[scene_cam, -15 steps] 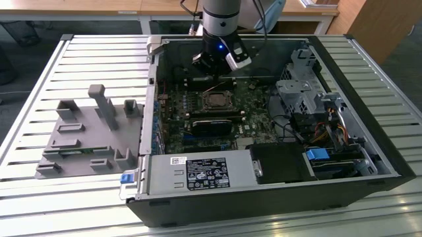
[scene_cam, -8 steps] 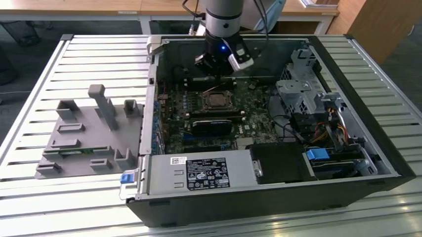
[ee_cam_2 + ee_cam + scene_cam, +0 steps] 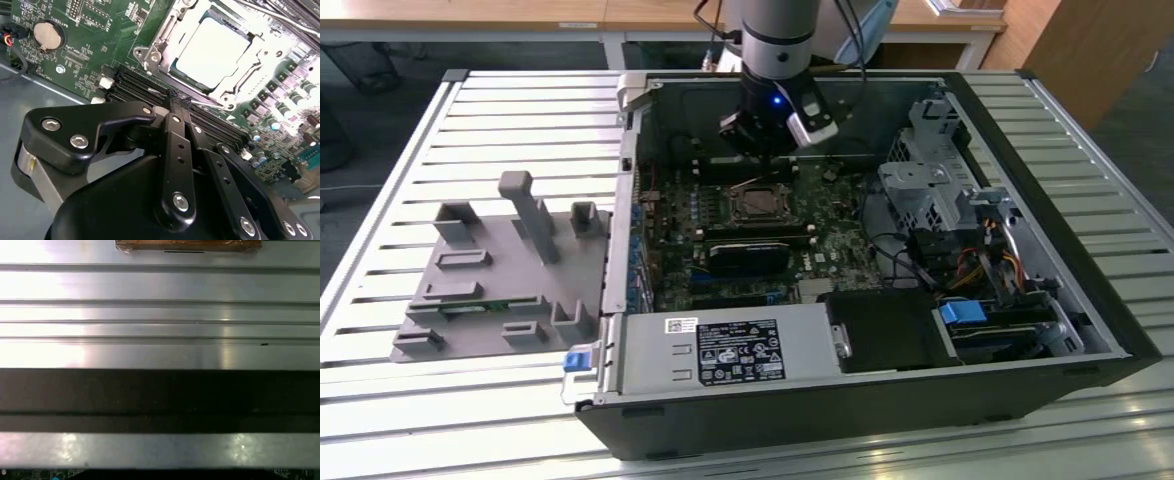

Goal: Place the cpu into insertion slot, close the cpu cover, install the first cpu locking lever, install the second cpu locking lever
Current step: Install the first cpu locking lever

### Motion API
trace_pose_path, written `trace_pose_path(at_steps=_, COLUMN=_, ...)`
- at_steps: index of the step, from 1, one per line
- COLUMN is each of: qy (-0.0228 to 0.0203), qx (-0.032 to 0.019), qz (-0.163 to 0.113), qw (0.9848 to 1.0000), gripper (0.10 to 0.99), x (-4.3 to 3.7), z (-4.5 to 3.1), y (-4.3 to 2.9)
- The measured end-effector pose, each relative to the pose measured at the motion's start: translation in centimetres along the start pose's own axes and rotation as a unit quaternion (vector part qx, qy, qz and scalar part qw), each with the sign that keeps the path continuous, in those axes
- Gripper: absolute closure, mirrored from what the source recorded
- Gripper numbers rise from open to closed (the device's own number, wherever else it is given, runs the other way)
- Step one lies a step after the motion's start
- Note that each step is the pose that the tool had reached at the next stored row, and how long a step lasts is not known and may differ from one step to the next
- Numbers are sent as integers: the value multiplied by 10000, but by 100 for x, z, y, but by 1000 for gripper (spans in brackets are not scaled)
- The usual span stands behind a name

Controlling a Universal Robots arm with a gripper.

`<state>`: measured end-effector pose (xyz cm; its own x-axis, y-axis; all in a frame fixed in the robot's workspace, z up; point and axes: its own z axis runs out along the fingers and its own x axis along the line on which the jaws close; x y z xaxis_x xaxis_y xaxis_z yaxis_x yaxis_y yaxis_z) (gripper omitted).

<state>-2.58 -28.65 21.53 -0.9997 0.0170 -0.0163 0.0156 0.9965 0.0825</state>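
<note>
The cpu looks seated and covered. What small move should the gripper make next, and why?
Probably a slight push of the gripper down on the thin locking lever along the socket's edge. The cpu lies under the closed cpu cover, and the shut fingertips sit right at that lever. I cannot tell whether it is hooked.

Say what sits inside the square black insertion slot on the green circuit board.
A flat silvery square cpu lies in it, framed by the thin silvery metal cpu cover. Whatever lies beneath the chip is hidden.
</note>
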Motion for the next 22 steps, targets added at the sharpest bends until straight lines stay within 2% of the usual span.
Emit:
trace_pose_path(at_steps=9, qy=0, qx=1, qz=0, qw=10000, gripper=969, x=-70, z=67, y=-3)
trace_pose_path(at_steps=17, qy=0, qx=19, qz=-1, qw=10000, gripper=969, x=-78, z=136, y=-8)
trace_pose_path(at_steps=22, qy=1, qx=25, qz=0, qw=10000, gripper=969, x=-81, z=152, y=-10)
